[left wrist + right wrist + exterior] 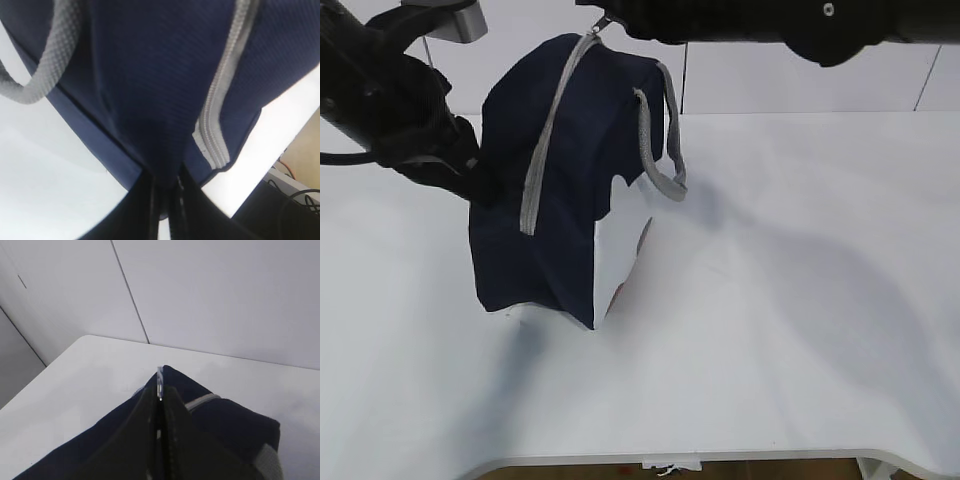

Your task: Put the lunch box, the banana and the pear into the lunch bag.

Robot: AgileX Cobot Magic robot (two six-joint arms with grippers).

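Note:
The navy lunch bag [570,180] stands on the white table, pulled up to a peak. Its grey zipper [545,140] runs down the front, and a grey handle [665,150] hangs at its right. My left gripper [485,190] is shut on a fold of the bag's fabric at its left side. In the left wrist view the left gripper [167,182] pinches the lunch bag [150,75]. My right gripper [600,22] is shut on the zipper pull [160,377] at the bag's top. The lunch box, the banana and the pear are out of view.
The white table [800,300] stretches right of the bag and toward its front edge [720,458]. A white panelled wall [210,295] stands behind. Cables [300,197] lie beyond the table's edge in the left wrist view.

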